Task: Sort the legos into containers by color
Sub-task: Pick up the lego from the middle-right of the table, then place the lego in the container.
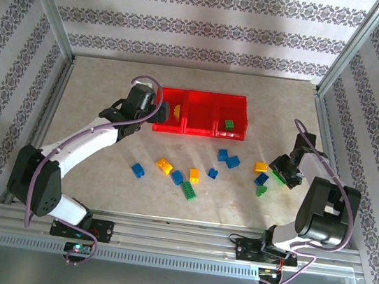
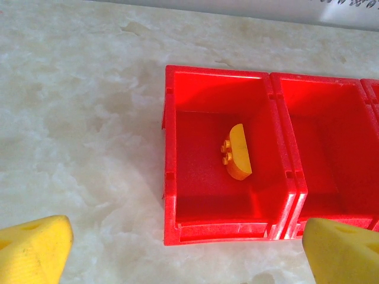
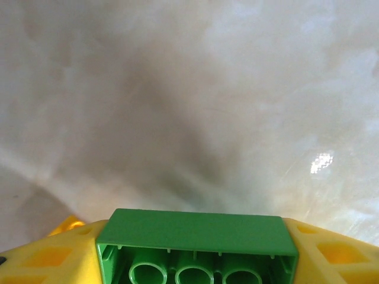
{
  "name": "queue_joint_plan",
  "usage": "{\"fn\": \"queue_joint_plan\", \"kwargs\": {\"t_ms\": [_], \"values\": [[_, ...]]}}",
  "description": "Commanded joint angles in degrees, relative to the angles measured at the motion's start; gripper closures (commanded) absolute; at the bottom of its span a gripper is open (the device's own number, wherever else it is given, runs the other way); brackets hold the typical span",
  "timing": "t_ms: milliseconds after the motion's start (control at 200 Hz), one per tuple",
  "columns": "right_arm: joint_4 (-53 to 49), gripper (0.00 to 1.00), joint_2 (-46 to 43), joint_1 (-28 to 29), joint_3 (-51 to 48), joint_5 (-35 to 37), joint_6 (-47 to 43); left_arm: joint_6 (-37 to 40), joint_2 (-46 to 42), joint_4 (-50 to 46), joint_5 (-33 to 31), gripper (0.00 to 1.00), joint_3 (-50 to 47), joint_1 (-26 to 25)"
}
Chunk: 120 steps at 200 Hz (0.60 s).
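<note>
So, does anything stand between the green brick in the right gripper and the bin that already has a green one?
Nothing visible does. Bare table lies between the green brick and the right bin. The yellow brick lies low beside that line; only the bin's wall must be cleared.

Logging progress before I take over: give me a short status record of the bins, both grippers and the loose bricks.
left bin: one yellow-orange brick
middle bin: no brick visible
right bin: one green brick
left gripper: open, holding nothing, beside the left bin
right gripper: fingers against both sides of a second green brick, far from the bins
loose bricks: blue, yellow and green, scattered on the table in front of the bins
</note>
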Motion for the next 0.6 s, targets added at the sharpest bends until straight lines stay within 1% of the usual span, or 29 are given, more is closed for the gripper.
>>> {"fn": "queue_joint_plan", "kwargs": {"t_ms": [0, 140, 350, 500, 595], "values": [[-0.75, 0.4, -2.59, 1.18, 2.45, -1.35, -0.37, -0.28, -1.84, 1.96, -1.41, 0.0, -0.98, -0.32], [-1.06, 0.41, -5.38, 3.48, 4.18, -2.14, 0.39, -0.3, -2.1, 1.92, -1.59, 0.0, -1.27, -0.27], [-1.37, 0.42, -7.32, 9.04, 9.1, -2.58, 1.43, -0.27, -2.58, 2.18, -1.77, 0.0, -1.72, -0.3], [-1.26, 0.43, -6.27, 14.69, 14.16, -1.76, 1.18, -0.43, -3.05, 2.27, -1.88, 0.0, -2.19, -0.26], [-1.28, 0.43, -4.29, 19.08, 18.15, 0.52, -0.46, -0.4, -3.48, 2.18, -1.89, 0.0, -2.47, -0.26]]}}
